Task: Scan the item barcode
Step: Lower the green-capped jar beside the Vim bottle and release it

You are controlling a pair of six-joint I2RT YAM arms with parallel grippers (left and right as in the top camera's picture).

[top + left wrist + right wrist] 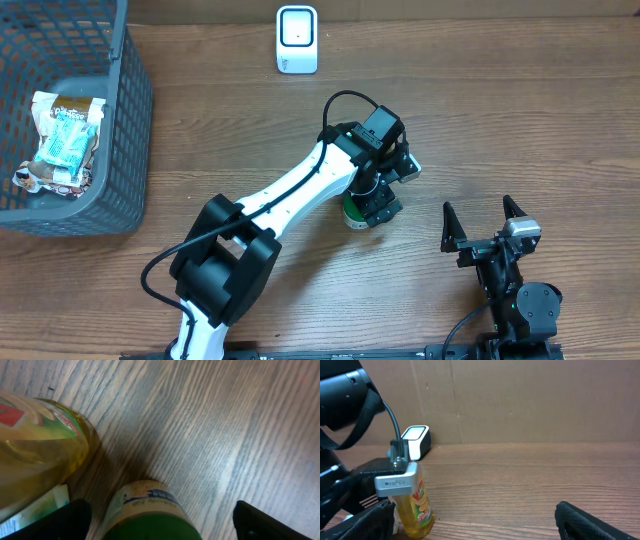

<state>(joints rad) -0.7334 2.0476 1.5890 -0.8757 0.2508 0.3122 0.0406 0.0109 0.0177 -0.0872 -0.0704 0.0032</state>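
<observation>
A green-lidded container with a pale label (148,505) stands on the wooden table, and its green edge (351,212) shows beside the left arm in the overhead view. My left gripper (376,207) straddles it with jaws open; the right fingertip (260,522) is clearly off it. A yellow bottle with a green and red label (37,445) stands right next to it, also seen from the right wrist (416,505). The white barcode scanner (297,40) sits at the table's far edge. My right gripper (483,222) rests near the front edge, open and empty.
A dark mesh basket (135,110) at the far left holds snack packets (62,140). A cardboard wall (520,400) backs the table behind the scanner (415,440).
</observation>
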